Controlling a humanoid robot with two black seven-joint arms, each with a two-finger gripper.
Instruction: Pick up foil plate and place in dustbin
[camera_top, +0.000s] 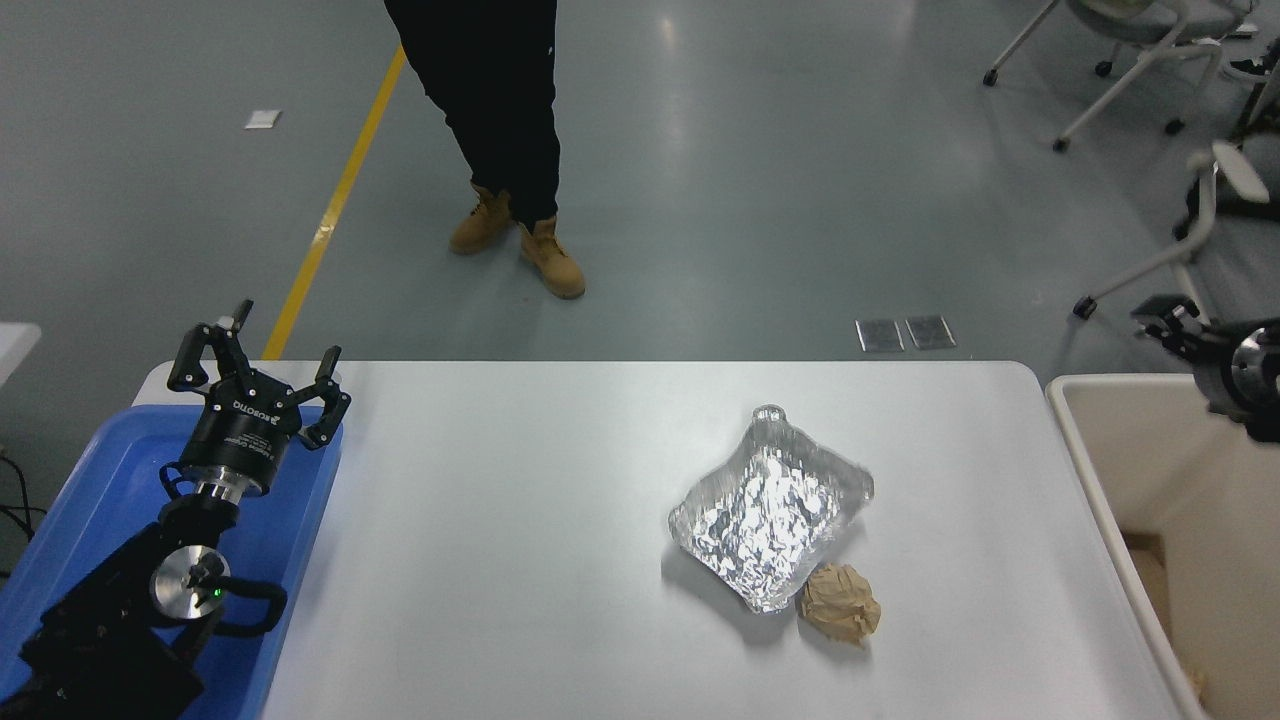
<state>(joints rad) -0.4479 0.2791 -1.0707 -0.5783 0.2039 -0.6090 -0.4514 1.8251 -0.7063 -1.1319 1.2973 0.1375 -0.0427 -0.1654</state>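
Item: one foil plate (770, 522), right of the table's (500, 560) centre, toward its far edge; one crumpled paper ball (839, 602) touches its near corner. I judge the plate light, flimsy, easily crushed; I would pinch its raised rim on the far side.

One dustbin (1085, 450) sits off the table's right edge.

Left gripper (258, 375) is parked over one blue tray (90, 480), fingers spread.

Right gripper (1165, 325) hangs above the dustbin; I cannot tell its jaws.

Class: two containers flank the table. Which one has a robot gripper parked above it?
The blue tray at the left, under the left gripper; the cream dustbin stands right.
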